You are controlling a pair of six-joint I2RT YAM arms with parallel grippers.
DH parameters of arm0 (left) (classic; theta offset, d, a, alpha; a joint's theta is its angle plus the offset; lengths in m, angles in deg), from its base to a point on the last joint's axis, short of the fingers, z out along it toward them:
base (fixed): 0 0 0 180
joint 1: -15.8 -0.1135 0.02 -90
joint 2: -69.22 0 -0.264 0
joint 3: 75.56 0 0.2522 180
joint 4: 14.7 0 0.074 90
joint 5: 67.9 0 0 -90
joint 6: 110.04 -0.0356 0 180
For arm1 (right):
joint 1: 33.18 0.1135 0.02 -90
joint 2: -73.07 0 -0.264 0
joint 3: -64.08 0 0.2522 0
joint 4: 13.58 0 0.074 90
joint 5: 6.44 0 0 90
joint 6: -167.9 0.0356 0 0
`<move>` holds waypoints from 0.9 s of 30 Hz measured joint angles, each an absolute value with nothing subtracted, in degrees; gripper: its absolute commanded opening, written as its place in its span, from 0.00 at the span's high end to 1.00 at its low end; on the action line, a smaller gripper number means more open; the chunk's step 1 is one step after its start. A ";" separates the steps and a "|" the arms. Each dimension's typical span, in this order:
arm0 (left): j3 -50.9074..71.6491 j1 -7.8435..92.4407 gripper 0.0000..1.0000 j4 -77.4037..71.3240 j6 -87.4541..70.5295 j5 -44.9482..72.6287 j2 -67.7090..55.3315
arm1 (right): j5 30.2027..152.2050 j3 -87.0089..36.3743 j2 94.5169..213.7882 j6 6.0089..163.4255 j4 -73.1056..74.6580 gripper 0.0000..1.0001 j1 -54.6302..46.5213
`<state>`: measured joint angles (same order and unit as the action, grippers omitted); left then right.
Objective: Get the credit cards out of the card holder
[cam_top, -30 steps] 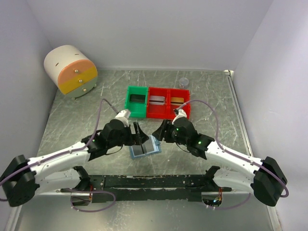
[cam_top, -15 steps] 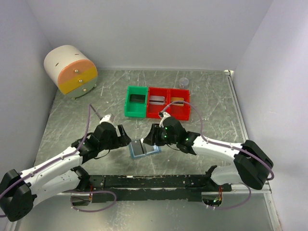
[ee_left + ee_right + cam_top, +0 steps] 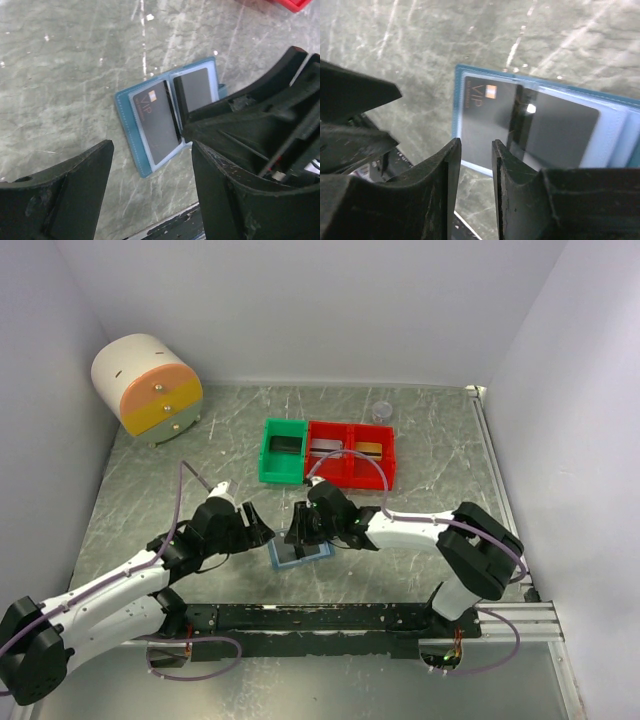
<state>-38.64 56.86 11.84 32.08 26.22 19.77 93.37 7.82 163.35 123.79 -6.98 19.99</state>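
Observation:
The card holder (image 3: 300,553) lies open and flat on the table, blue-grey, with a dark credit card marked VIP (image 3: 156,121) in one pocket and a second dark card (image 3: 196,89) in the other. My left gripper (image 3: 258,530) hovers open just left of the holder, nothing between its fingers (image 3: 75,195). My right gripper (image 3: 298,527) hangs right above the holder's near edge (image 3: 470,167). Its jaws stand a narrow gap apart over the VIP card (image 3: 485,107), with nothing between them. The second card (image 3: 555,131) lies to their right.
A green bin (image 3: 270,462) and two joined red bins (image 3: 350,476) stand behind the holder, each with a flat card-like piece inside. A round drawer unit (image 3: 147,386) sits far left, a small clear cup (image 3: 381,411) at the back. The metal rail (image 3: 320,618) runs along the near edge.
My right gripper has swung left over the card holder and narrowed its jaws. The left gripper drew back to the left of the holder and closed a little.

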 measured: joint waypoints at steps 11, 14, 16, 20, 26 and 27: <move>-39.08 56.86 0.24 -3.37 31.18 13.78 12.29 | 81.89 8.45 158.26 122.30 1.37 0.77 18.76; -39.08 56.86 0.24 -8.51 31.79 11.45 7.33 | 81.54 8.97 158.13 121.65 1.59 0.80 17.47; -39.17 56.88 0.25 -11.46 32.51 10.51 4.03 | 81.50 9.83 158.35 121.34 1.63 0.81 16.95; -40.11 56.90 0.26 -17.82 34.48 9.15 -2.27 | 81.52 10.92 159.59 120.86 1.90 0.82 16.84; -40.61 58.80 0.27 -23.59 37.17 8.98 -9.15 | 81.41 11.66 159.79 120.88 0.50 0.83 16.79; -40.67 59.35 0.27 -24.44 37.54 9.02 -9.52 | 81.41 11.79 159.75 120.88 0.34 0.83 16.79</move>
<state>-40.67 59.35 -24.44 37.54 9.02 -9.52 81.41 11.79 159.75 120.88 0.34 16.79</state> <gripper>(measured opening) 0.736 0.176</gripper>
